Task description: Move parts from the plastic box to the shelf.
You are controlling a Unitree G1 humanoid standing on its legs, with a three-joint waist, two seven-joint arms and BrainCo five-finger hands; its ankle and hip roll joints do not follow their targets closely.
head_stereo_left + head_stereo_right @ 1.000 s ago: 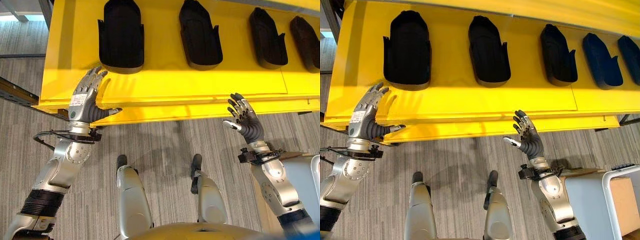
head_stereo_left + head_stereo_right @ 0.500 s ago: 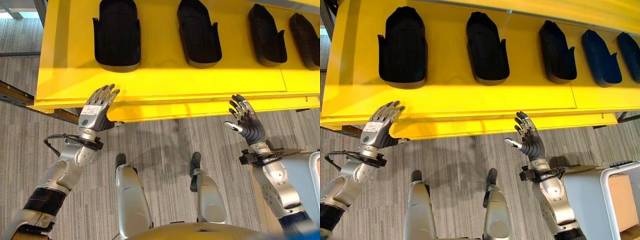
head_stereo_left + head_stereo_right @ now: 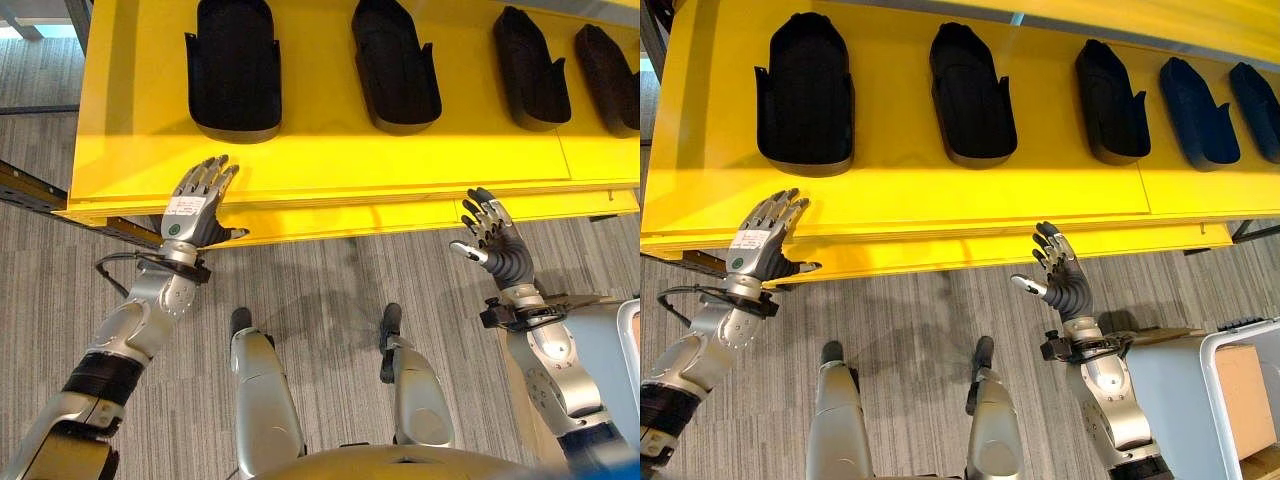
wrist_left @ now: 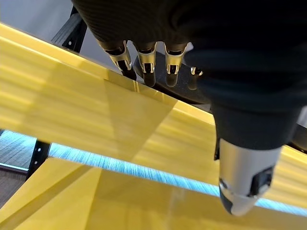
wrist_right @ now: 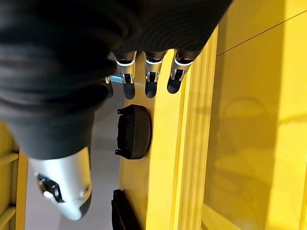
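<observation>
Yellow shelf (image 3: 330, 165) carries a row of black parts (image 3: 970, 95) toward its back. Left hand (image 3: 192, 212) over the shelf's front edge, right hand (image 3: 1065, 280) just off it; both with fingers straight, empty. Judged between placements: next the left hand reaches to the leftmost black part; plastic box's contents hidden

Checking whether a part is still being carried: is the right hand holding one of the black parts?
No, the right hand is open with nothing in its spread fingers, below the yellow shelf where the black parts lie.
</observation>
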